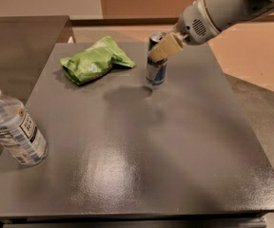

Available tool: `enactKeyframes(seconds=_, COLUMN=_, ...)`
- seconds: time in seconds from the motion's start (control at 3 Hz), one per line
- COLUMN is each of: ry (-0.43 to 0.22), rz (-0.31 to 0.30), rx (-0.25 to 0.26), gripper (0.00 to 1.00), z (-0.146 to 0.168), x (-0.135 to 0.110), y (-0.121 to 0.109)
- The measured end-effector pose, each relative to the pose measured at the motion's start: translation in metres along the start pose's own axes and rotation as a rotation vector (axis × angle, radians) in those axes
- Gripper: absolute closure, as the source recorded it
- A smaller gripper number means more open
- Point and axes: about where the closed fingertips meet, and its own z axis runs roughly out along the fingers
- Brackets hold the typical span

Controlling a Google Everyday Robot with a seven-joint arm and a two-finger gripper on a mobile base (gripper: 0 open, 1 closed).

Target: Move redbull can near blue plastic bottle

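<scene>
The redbull can (155,71) is dark blue and silver and is held upright just above the far middle of the grey table (141,141). My gripper (164,46) reaches in from the upper right and is shut on the can's upper part; a beige finger (166,46) lies across its front. The blue plastic bottle (13,127) is clear with a white cap and a printed label. It stands upright at the table's left front edge, far from the can.
A crumpled green snack bag (93,61) lies at the far left of the table, just left of the can. A darker counter (18,46) adjoins the table on the left. Tan floor lies beyond on the right.
</scene>
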Motion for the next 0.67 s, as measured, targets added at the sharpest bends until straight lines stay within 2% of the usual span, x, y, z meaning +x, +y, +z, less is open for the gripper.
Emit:
enactKeyframes(seconds=0.33, ry=-0.008, rz=-0.013, rx=-0.071, gripper=1.0, z=0.021, x=-0.02, y=0.038)
enactKeyframes(seconds=0.67, ry=0.008, rz=-0.028, rx=-0.126, gripper=1.0, z=0.039, x=-0.03, y=0.072)
